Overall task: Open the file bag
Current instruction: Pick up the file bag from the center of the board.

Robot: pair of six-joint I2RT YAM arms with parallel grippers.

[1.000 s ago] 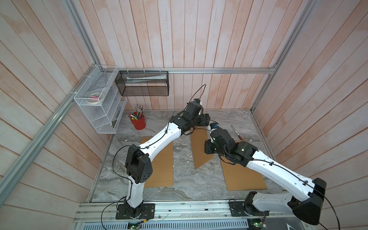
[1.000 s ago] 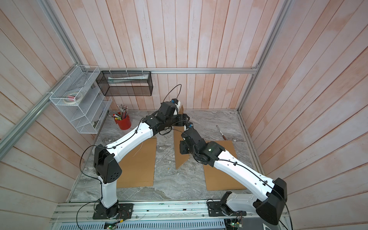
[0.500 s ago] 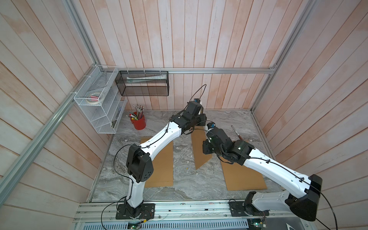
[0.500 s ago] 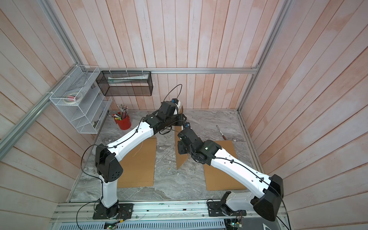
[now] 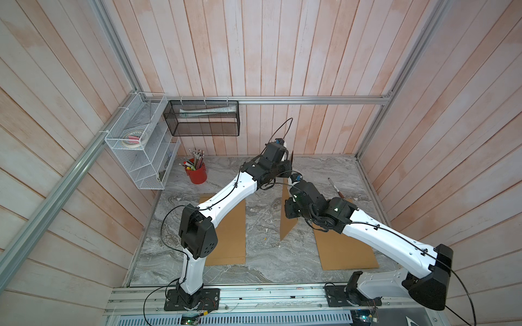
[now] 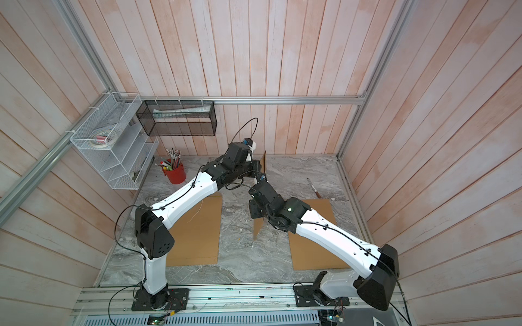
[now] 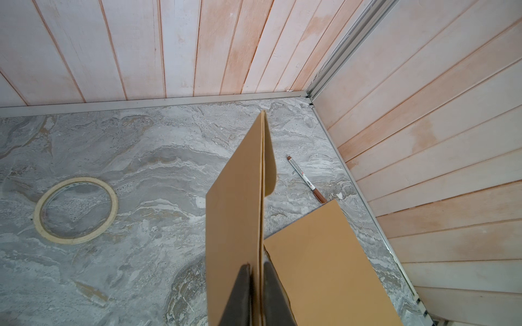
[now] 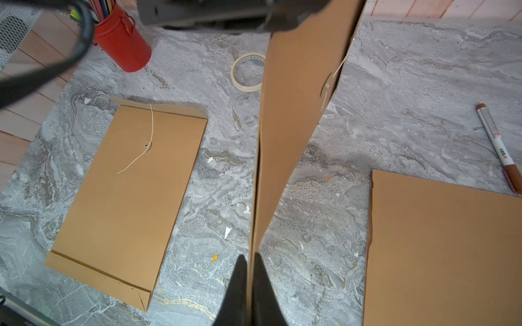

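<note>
Since a second ago the left gripper (image 7: 256,268) has drawn its fingers together, and the right arm has edged slightly toward the desk's (image 5: 260,254) left side.

Three containers are in view. A red cup (image 5: 197,175) near the back left corner of the desk holds a bunch of pencils (image 5: 197,155) and pens. A white wire rack (image 5: 141,158) on the left wall carries a tape roll (image 5: 132,139) in its top tier. A black mesh basket (image 5: 203,131) on the back wall holds a long pale item (image 5: 206,112) that I cannot identify.

Counted: three brown bags, two tape rolls, one marker (image 8: 497,146), one cup. The second roll (image 7: 74,240) lies flat on the desk toward the back edge. One flat bag (image 8: 127,192) lies by the left edge with its string loose, another flat bag (image 8: 437,248) by the right edge, just beside the marker.

The file bag (image 5: 286,228) is held on edge above the middle of the desk. Its long axis runs from front to back and its faces turn toward the left and right edges. Its flap end points to the back edge, with the flap curling away. The left gripper is clamped on that back end. The right gripper (image 8: 249,255) is closed on the front end, a finger on each face.
</note>
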